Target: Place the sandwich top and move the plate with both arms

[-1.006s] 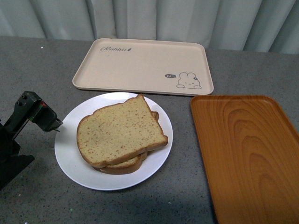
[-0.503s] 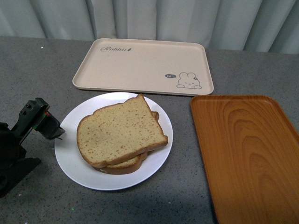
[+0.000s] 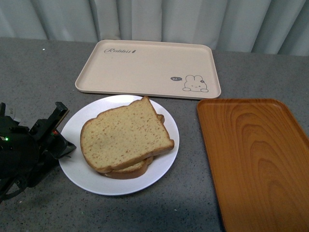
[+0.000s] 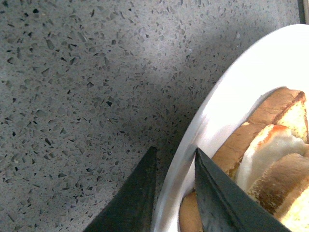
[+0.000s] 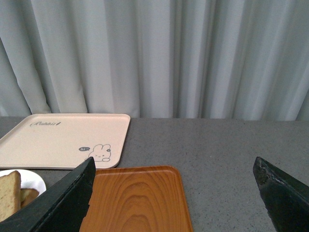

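The white plate (image 3: pixel 164 123) lies on the grey table, left of centre. The sandwich top (image 3: pixel 124 134), a tan speckled slice, rests flat on a lower slice on the plate. My left gripper (image 3: pixel 65 145) is at the plate's left rim. In the left wrist view this gripper (image 4: pixel 175 151) is shut on the plate's rim (image 4: pixel 241 82), one finger outside and one over the plate beside the stacked bread (image 4: pixel 275 104). My right gripper (image 5: pixel 174 164) stands open and empty above the table, out of the front view. The plate's edge (image 5: pixel 34 181) shows in the right wrist view.
A beige rabbit-print tray (image 3: pixel 147 67) lies behind the plate. An orange wood-grain tray (image 3: pixel 251 154) lies to the plate's right, also seen under my right gripper as the orange tray (image 5: pixel 135 198). Grey curtains close off the back.
My left gripper has moved right and down from beside the plate to its left rim and closed on it. The plate and bread have barely shifted.
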`<move>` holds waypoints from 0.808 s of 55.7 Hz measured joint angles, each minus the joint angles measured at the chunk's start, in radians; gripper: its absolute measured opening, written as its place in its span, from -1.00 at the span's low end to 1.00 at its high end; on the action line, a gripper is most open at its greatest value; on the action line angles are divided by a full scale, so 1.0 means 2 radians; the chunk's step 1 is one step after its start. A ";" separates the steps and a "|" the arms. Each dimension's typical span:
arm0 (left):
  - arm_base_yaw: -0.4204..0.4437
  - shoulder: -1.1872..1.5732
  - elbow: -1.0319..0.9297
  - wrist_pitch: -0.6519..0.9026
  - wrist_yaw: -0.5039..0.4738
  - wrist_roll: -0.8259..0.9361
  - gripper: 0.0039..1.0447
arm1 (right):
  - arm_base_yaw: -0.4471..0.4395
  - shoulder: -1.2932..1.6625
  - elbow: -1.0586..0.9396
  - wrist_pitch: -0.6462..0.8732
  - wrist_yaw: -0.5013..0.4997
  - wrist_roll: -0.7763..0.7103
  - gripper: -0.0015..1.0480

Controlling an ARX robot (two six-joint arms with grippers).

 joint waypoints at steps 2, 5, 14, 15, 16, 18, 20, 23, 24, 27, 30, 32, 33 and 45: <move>0.001 0.000 0.000 0.003 0.007 0.000 -0.75 | 0.000 0.000 0.000 0.000 0.000 0.000 0.83; 0.002 -0.002 0.001 0.009 0.013 -0.004 -0.87 | 0.000 0.000 0.000 0.000 0.000 0.000 0.83; 0.009 -0.003 0.001 0.023 0.028 -0.015 -0.91 | 0.000 0.000 0.000 0.000 0.000 0.000 0.83; 0.010 -0.003 0.001 0.025 0.029 -0.015 -0.91 | 0.000 0.000 0.000 0.000 0.000 0.000 0.83; 0.011 -0.002 -0.001 0.029 0.031 -0.017 -0.91 | 0.000 0.000 0.000 0.000 0.000 0.000 0.83; 0.012 -0.001 -0.003 0.036 0.033 -0.019 -0.91 | 0.000 0.000 0.000 0.000 0.000 0.000 0.83; 0.013 0.001 -0.006 0.045 0.035 -0.022 -0.91 | 0.000 0.000 0.000 0.000 0.000 0.000 0.83; 0.016 0.004 -0.011 0.059 0.039 -0.029 -0.91 | 0.000 0.000 0.000 0.000 0.000 0.000 0.83; 0.016 0.004 -0.013 0.062 0.040 -0.031 -0.91 | 0.000 0.000 0.000 0.000 0.000 0.000 0.83; 0.020 0.006 -0.020 0.077 0.044 -0.040 -0.91 | 0.000 0.000 0.000 0.000 0.000 0.000 0.83; 0.024 0.007 -0.027 0.093 0.046 -0.045 -0.91 | 0.000 0.000 0.000 0.000 0.000 0.000 0.83; 0.027 0.008 -0.032 0.102 0.047 -0.050 -0.91 | 0.000 0.000 0.000 0.000 0.000 0.000 0.83; 0.029 0.008 -0.036 0.108 0.049 -0.054 -0.91 | 0.000 0.000 0.000 0.000 0.000 0.000 0.83; 0.054 0.022 -0.071 0.213 0.070 -0.106 -0.93 | 0.000 0.000 0.000 0.000 0.000 0.000 0.83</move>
